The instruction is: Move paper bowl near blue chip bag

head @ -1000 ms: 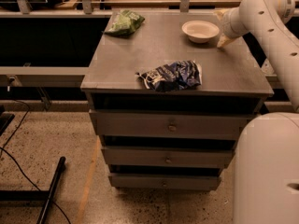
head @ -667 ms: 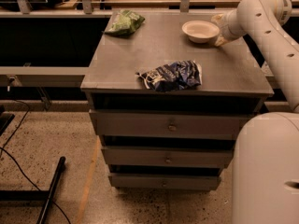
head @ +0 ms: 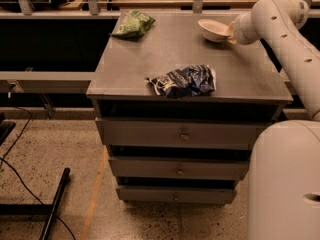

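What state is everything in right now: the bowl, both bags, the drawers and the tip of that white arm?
Bowl: tilted, looks empty, far right of the cabinet top.
Blue bag: crumpled, lying near the front edge.
Green bag: crumpled, lying at the far left corner.
Drawers: all three shut.
End effector: at the bowl's right rim; grip hidden.
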Controlling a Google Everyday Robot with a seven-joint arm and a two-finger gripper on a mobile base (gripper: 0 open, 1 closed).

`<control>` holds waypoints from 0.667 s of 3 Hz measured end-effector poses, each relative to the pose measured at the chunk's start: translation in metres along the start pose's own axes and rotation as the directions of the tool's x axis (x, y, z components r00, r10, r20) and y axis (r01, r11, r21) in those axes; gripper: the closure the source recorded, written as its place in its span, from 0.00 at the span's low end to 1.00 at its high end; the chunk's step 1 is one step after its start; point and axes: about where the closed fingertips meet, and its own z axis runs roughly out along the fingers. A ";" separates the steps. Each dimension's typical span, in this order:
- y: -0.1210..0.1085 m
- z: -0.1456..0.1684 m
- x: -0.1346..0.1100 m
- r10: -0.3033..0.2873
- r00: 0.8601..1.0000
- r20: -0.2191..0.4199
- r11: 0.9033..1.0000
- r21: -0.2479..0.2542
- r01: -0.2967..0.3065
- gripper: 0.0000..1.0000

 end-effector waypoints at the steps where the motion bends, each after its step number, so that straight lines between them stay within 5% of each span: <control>1: -0.008 -0.009 -0.009 -0.025 0.999 0.022 0.999 0.025 0.024 1.00; 2: -0.023 -0.052 -0.037 -0.154 0.985 0.073 0.985 0.085 0.148 0.95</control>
